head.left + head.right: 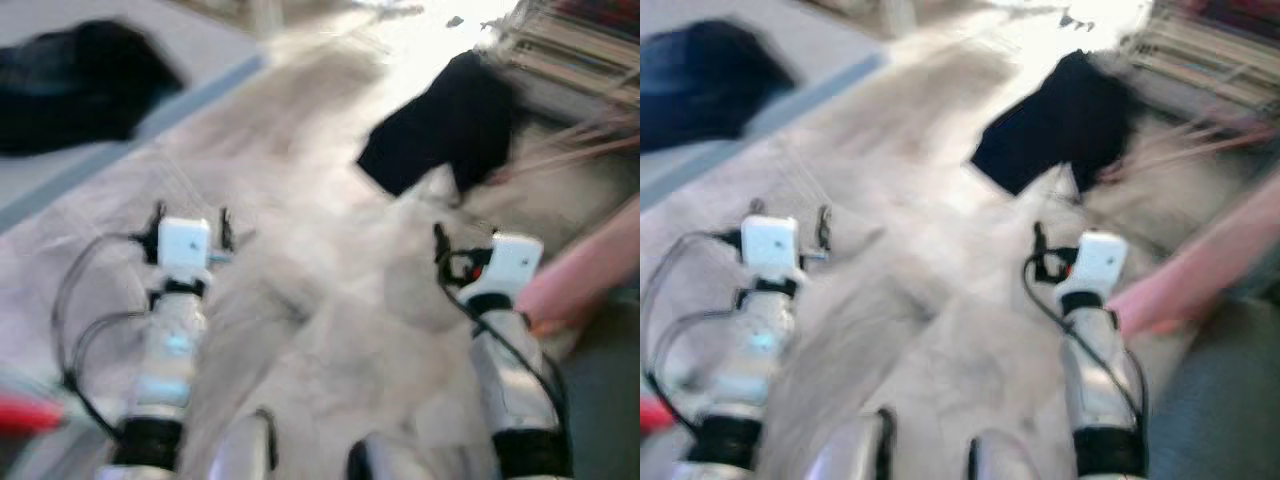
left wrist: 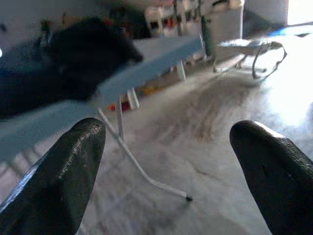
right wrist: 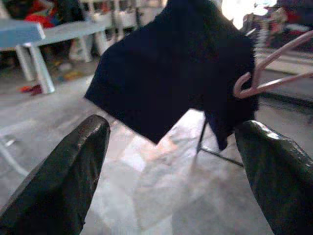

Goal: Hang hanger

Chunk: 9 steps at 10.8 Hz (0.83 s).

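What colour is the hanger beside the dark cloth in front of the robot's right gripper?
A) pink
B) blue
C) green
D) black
A: the right wrist view shows a pink hanger, its hook curling beside the dark cloth, with the right gripper open.

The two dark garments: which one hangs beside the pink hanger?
The dark garment ahead of the right gripper, hanging above the floor with the pink hanger at its edge. The other dark garment lies on the pale board, front-left.
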### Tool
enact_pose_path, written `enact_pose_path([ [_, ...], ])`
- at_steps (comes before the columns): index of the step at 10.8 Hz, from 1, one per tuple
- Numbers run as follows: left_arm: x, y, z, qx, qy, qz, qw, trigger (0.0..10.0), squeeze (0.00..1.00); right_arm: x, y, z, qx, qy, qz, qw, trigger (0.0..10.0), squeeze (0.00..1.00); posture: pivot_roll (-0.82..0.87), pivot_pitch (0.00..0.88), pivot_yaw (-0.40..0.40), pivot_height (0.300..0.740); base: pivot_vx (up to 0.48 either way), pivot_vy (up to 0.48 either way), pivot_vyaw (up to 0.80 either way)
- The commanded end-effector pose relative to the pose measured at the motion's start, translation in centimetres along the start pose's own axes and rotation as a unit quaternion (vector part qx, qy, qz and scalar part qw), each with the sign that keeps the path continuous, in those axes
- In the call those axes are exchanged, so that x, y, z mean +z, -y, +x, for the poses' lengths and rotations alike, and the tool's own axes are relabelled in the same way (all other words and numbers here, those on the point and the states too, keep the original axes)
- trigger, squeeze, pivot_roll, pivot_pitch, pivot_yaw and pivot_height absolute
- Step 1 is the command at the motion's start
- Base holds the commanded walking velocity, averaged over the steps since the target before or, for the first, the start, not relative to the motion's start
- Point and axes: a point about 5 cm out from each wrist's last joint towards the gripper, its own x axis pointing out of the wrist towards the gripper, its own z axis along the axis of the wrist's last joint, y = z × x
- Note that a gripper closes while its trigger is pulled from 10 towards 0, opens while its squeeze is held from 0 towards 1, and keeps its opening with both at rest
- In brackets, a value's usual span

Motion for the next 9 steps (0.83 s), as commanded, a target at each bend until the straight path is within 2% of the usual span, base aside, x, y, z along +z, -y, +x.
enact_pose_path([
  [1,0.14,-0.26,0.02,0.008,-0.003,0.005,1.0,10.0,0.0,0.4,0.29,-0.01,-0.005,0.007,0.006,1.0,10.0,0.0,-0.08,0.173,-0.036,0.74,0.0,0.48,0.0],
  [3,0.15,-0.26,-0.67,0.026,-0.008,0.007,1.0,10.0,0.0,0.45,0.43,0.08,-0.003,0.006,0.013,1.0,10.0,0.0,-0.08,0.176,-0.035,0.74,0.0,0.48,0.0],
  [5,-0.15,-0.55,-0.85,0.034,-0.021,0.006,0.999,10.0,0.0,0.13,0.99,-0.34,-0.004,-0.002,0.013,1.0,10.0,0.0,-0.08,0.186,-0.031,0.74,0.0,0.48,0.0],
  [7,-0.09,-0.53,-0.84,0.033,-0.02,0.009,0.999,10.0,0.0,0.15,0.85,-0.43,0.002,-0.002,0.012,1.0,10.0,0.0,-0.08,0.19,-0.027,0.74,0.0,0.48,0.0],
  [9,-0.11,-0.58,-0.8,0.034,-0.026,0.007,0.999,10.0,0.0,0.42,0.33,-0.29,0.015,0.003,0.016,1.0,10.0,0.0,-0.08,0.19,-0.027,0.74,0.0,0.48,0.62],
])
